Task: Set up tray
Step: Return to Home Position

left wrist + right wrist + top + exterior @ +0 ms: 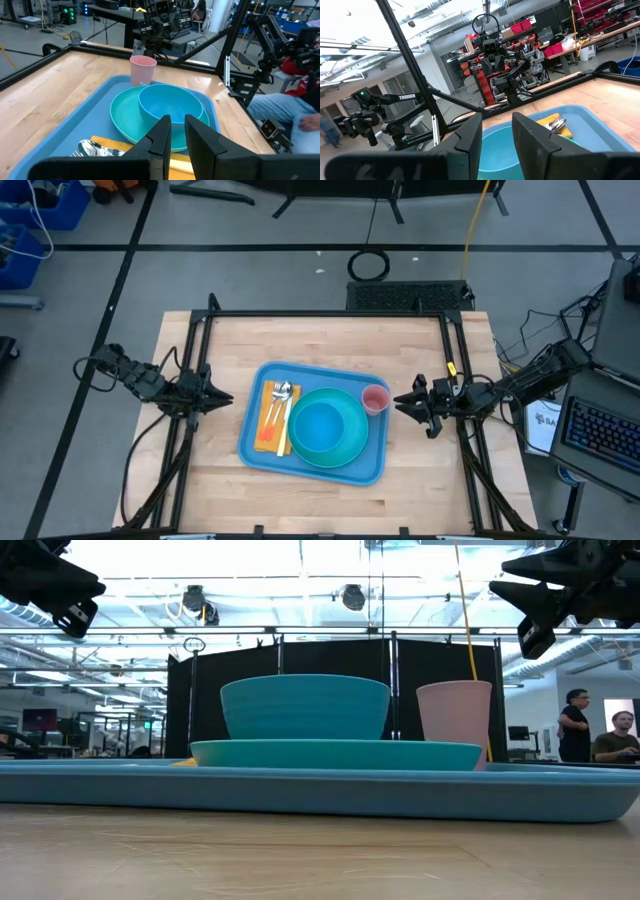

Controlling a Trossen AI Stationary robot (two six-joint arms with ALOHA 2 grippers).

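Two people (576,726) beyond wooden table (300,340), tray (372,456) between left gripper (226,399) and right gripper (401,402), jaws slightly apart, empty

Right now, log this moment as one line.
light-blue plastic rectangular tray: round teal plate under blue bowl, pink plastic cup; left jaws: open, empty, raised off tray's left; right jaws: open, empty, raised off its right

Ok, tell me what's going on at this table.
A two-armed robot has a light-blue tray laid out in the middle of the table. On it sit a teal plate with a blue bowl on top, a pink cup beside the plate, and a yellow napkin carrying an orange fork and a spoon. Neither arm handles anything: the left gripper hangs off the tray's left side, the right gripper off its right, both raised, slightly open and empty.
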